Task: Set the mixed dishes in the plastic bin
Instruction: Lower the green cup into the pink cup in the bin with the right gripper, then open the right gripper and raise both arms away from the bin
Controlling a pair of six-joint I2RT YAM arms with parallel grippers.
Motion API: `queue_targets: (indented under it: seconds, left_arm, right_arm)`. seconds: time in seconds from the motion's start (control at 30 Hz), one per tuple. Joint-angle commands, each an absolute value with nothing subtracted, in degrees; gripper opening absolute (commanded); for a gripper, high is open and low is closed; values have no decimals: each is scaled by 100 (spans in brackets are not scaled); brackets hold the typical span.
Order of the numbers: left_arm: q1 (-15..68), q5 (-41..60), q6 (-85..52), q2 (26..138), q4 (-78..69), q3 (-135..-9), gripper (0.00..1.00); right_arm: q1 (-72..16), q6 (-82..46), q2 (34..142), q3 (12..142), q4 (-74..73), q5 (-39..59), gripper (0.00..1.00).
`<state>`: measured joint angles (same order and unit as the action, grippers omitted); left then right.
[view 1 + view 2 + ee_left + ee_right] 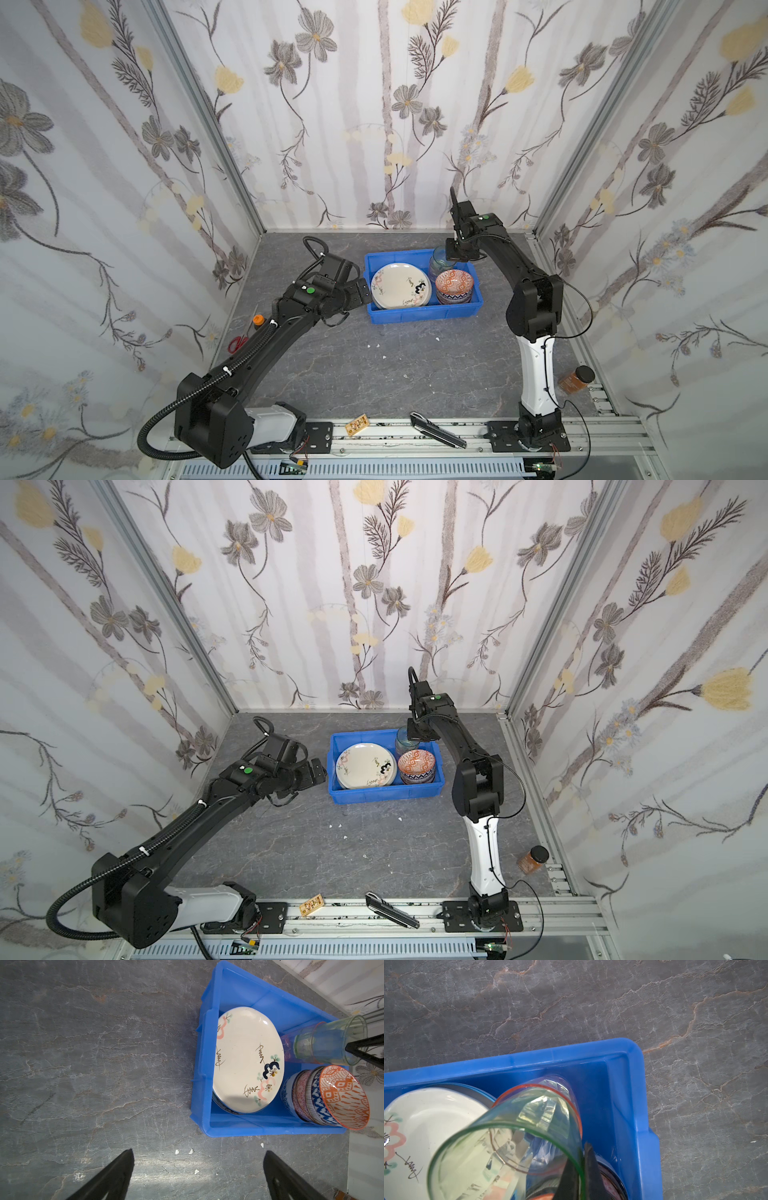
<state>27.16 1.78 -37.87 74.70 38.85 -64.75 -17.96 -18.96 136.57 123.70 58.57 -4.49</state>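
Nearly all of the dishes already sit inside the blue bin [419,318], which stands toward the back of a grey stone-patterned table [374,374]. On one side of the bin lies a stack of plates [399,286], with a cream floral plate on top. Beside it, nested bowls [455,284] form a second stack with an orange patterned bowl uppermost. Behind the bowls, in a far corner of the bin, a green tumbler [488,1147] leans at a tilt, its base pushed down into a pink tumbler [550,1088]. The right gripper [581,1157] is pinched shut on the green tumbler's rim, one finger inside and one outside. The cup looks placed but not yet let go. The left gripper [198,1151] hovers with its jaws wide apart and empty, just beside the bin's outer wall, over bare table. No other dish shows on the table in either top view. What lies outside the bin is red-handled scissors [239,343] and a small orange-capped bottle [258,321] near the left wall, and a brown jar [575,380] near the right. Releasing the tumbler seems to be the last step left.
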Motion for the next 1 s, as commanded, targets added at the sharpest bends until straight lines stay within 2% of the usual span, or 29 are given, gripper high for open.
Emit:
queue_targets:
  seconds: [0.0,0.37,0.67,0.97]
  left_arm:
    - [2708,184,-3797,7466,3834,-6461,100]
    - [2707,209,-3823,7418,3832,-6407,100]
    - [2707,209,-3832,7392,3834,-6407,100]
    - [2707,210,-3832,7408,3833,-6426,100]
  right_arm:
    - [-1802,-1899,13702,12349,5739,-595,3]
    - [-1800,-1887,13636,12091,5637,-661,7]
    - [-1801,-1907,13519,12052,5546,-660,21]
    - [-1793,-1915,13334,12111,5484,-641,27]
